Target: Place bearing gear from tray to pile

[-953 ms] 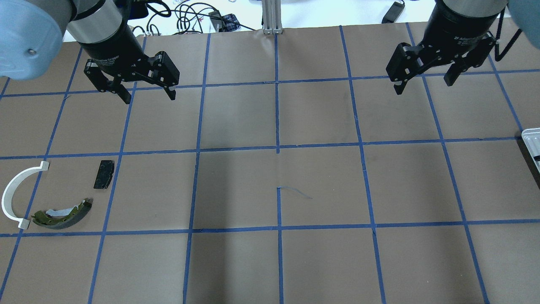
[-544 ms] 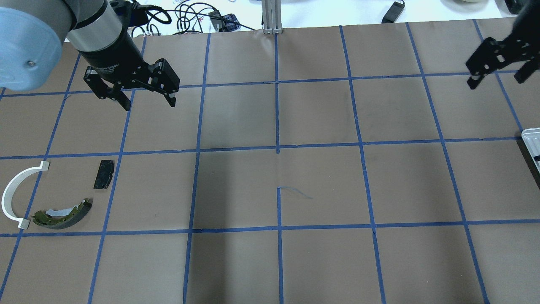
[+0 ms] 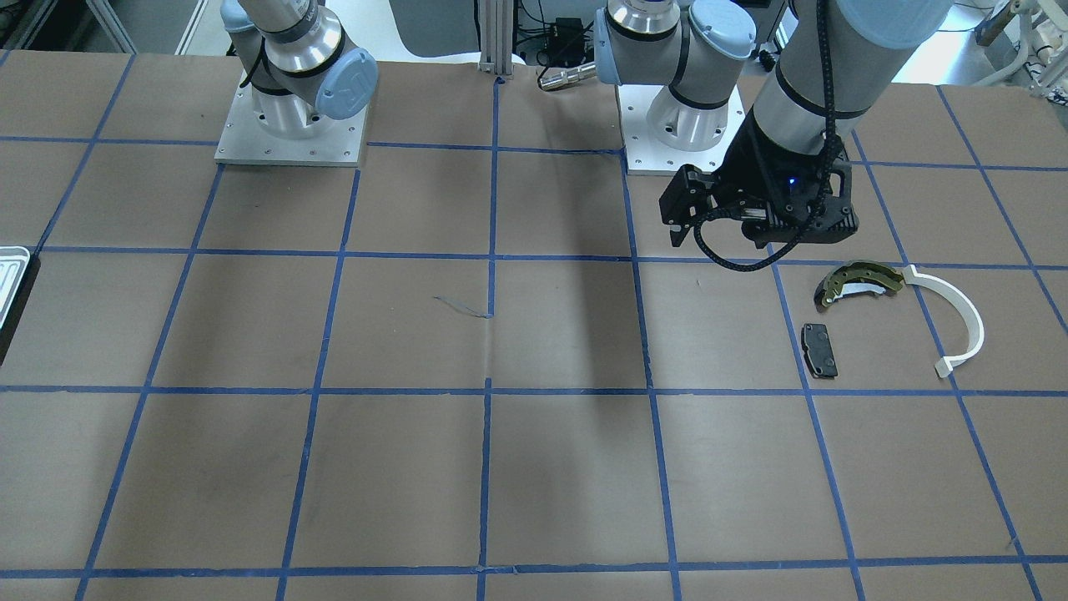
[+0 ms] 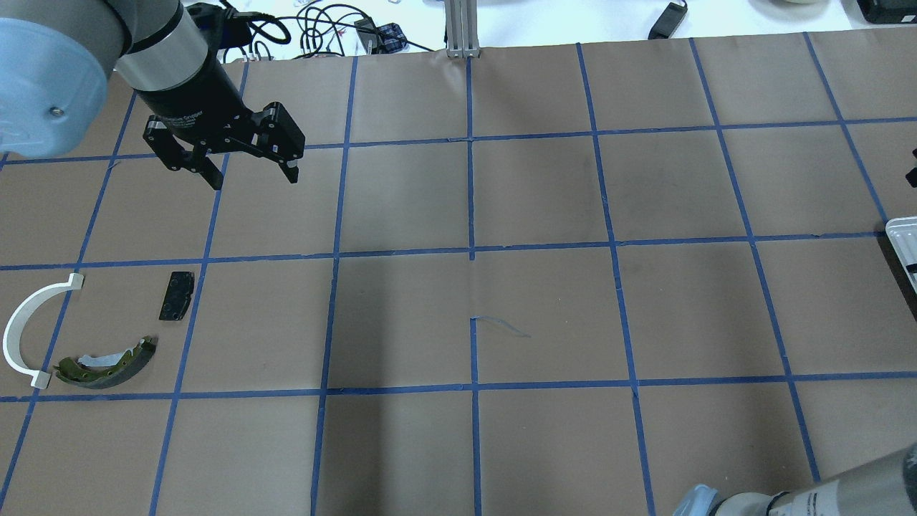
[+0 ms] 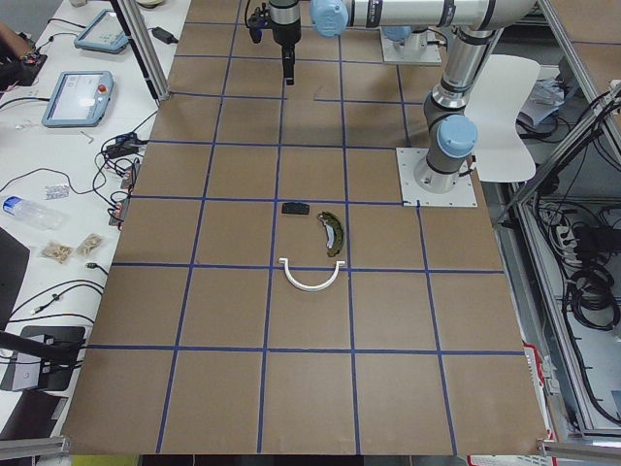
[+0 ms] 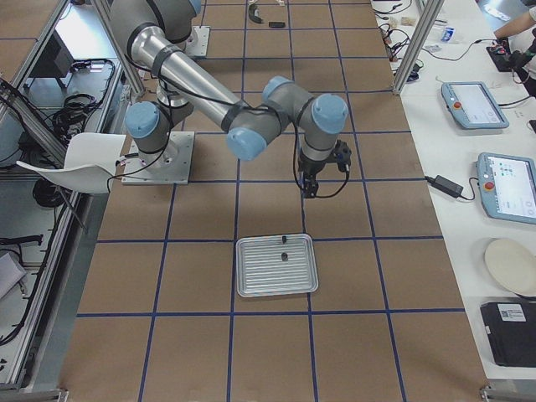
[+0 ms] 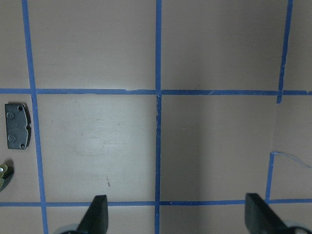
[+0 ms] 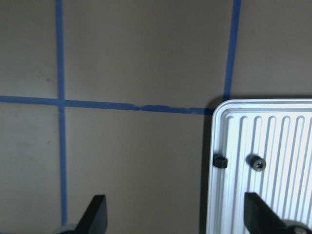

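The silvery ribbed tray lies at the right of the right wrist view and also shows in the exterior right view. Two small dark parts lie on it; I cannot tell which is the bearing gear. My right gripper is open and empty, hovering over the tray's corner. The pile is the olive brake shoe, the white arc and the black brake pad. My left gripper is open and empty, well above and beyond the pile.
Brown paper with a blue tape grid covers the table. Only the tray's edge shows at the overhead view's right. The right arm's elbow enters at the bottom right. Cables lie past the far edge.
My right gripper has moved right and left the overhead view, toward the tray. The left gripper has barely moved. The pile has not moved.
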`<state>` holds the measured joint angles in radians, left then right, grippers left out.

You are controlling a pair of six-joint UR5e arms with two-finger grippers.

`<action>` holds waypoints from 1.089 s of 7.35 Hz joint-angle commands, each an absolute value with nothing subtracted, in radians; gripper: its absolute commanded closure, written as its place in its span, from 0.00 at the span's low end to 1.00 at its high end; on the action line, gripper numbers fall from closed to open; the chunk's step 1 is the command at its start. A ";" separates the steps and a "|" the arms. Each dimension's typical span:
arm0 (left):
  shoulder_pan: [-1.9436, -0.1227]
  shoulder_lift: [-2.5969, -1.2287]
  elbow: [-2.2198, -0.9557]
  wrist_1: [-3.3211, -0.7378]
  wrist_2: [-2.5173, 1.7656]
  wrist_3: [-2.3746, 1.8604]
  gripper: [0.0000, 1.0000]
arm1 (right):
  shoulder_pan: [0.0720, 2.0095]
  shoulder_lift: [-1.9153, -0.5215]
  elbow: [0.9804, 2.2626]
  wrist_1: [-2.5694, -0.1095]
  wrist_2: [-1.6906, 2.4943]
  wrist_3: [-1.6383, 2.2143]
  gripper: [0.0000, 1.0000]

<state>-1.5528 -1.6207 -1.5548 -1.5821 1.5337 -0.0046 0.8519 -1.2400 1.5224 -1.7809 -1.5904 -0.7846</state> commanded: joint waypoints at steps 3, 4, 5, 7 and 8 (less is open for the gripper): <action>-1.554 -1.617 -1.568 -1.580 1.534 -0.005 0.00 | 0.697 -1.028 1.555 -2.063 -1.592 -1.041 0.00; -1.554 -1.617 -1.569 -1.582 1.534 -0.005 0.00 | 0.680 -1.020 1.569 -2.040 -1.604 -1.055 0.00; -1.554 -1.618 -1.569 -1.580 1.534 -0.005 0.00 | 0.678 -1.020 1.589 -2.058 -1.608 -1.084 0.00; -1.554 -1.618 -1.569 -1.580 1.534 -0.005 0.00 | 0.678 -1.002 1.591 -2.053 -1.606 -1.092 0.06; -1.554 -1.618 -1.569 -1.580 1.534 -0.003 0.00 | 0.678 -1.000 1.592 -2.045 -1.609 -1.092 0.19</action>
<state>-1.5539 -1.6183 -1.5692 -1.5801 1.5340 -0.0043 0.6787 -1.0060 1.5903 -2.0521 -1.6068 -1.0897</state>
